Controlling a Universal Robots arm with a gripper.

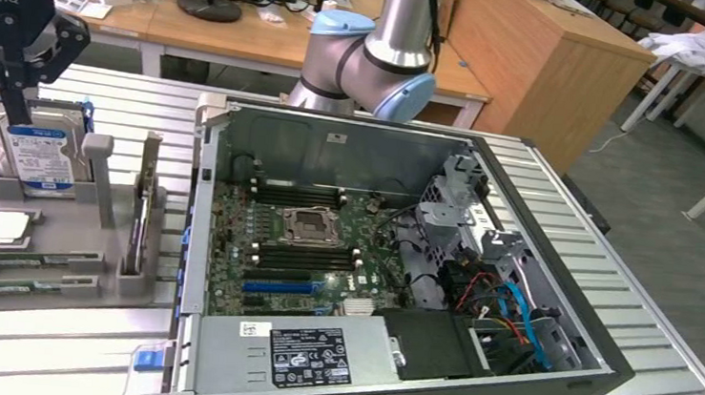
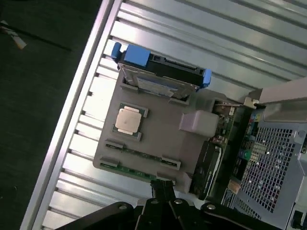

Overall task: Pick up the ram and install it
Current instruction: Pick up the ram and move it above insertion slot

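White lettering on the black body of the gripper (image 1: 13, 108), above the jaws, reads "ROBOTIQ", its first letter cut off by the picture's edge. The hard drive (image 1: 63, 120) right at the jaws bears a white and blue label (image 1: 39, 153). The power supply (image 1: 230, 364), well away from the jaws, bears a black and white sticker (image 1: 311, 357). Neither print can be read.

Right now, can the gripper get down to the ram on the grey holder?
Likely yes: the ram lies uncovered in the grey holder, with nothing above it. The gripper hangs shut above that holder.
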